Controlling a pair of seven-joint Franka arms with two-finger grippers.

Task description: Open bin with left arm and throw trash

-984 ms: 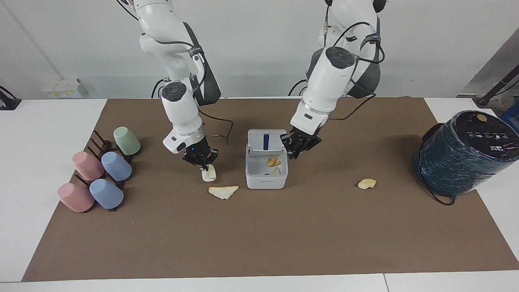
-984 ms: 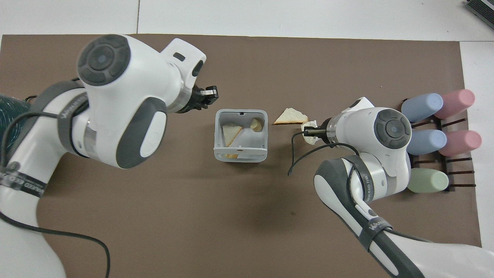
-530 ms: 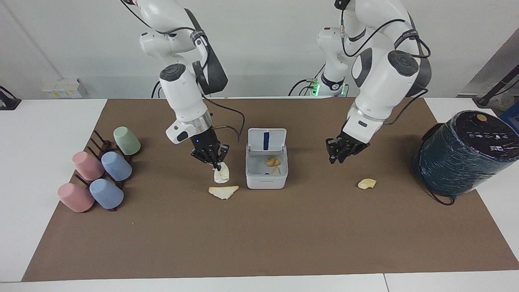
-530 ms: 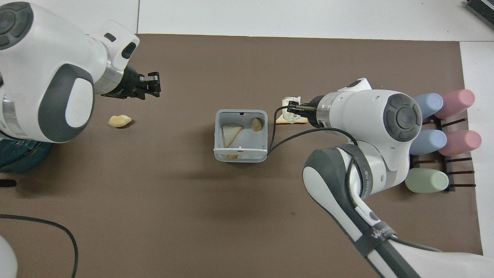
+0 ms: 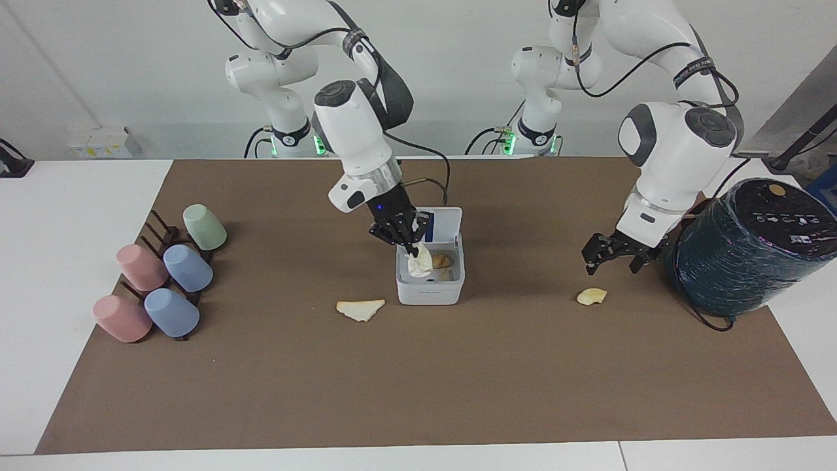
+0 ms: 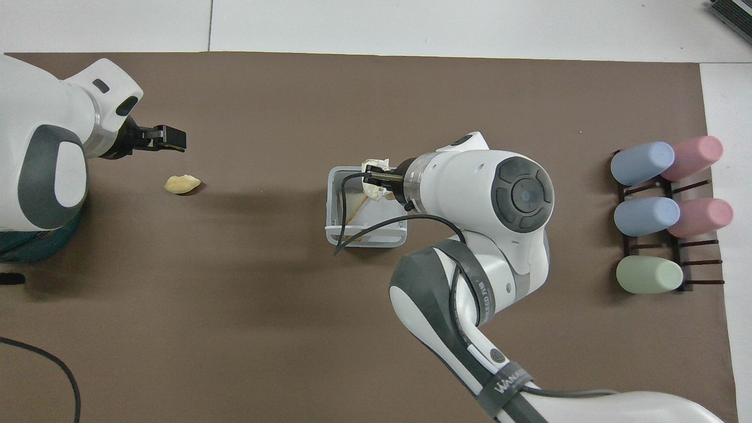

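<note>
The white bin (image 5: 429,292) stands mid-mat with its lid (image 5: 447,222) flipped up. It also shows in the overhead view (image 6: 332,202). A tan triangular piece (image 6: 352,204) and a yellowish bit (image 5: 443,260) lie inside. My right gripper (image 5: 410,247) is shut on the white tissue wad (image 5: 420,263) and holds it over the open bin; both also show in the overhead view, gripper (image 6: 373,176) and wad (image 6: 375,165). A flat tan triangle (image 5: 360,309) lies on the mat beside the bin. My left gripper (image 5: 588,255), open and empty, hovers over a yellowish peel (image 5: 591,296), seen from overhead too (image 6: 169,137).
A large dark teal wrapped cylinder (image 5: 752,248) stands at the left arm's end of the mat, close to the left arm. A dark rack with several pastel cups (image 5: 160,281) sits at the right arm's end. The peel (image 6: 182,184) lies between bin and cylinder.
My right gripper lifted the tissue wad off the mat and carried it over the bin. My left arm drew away from the bin toward the teal cylinder.
</note>
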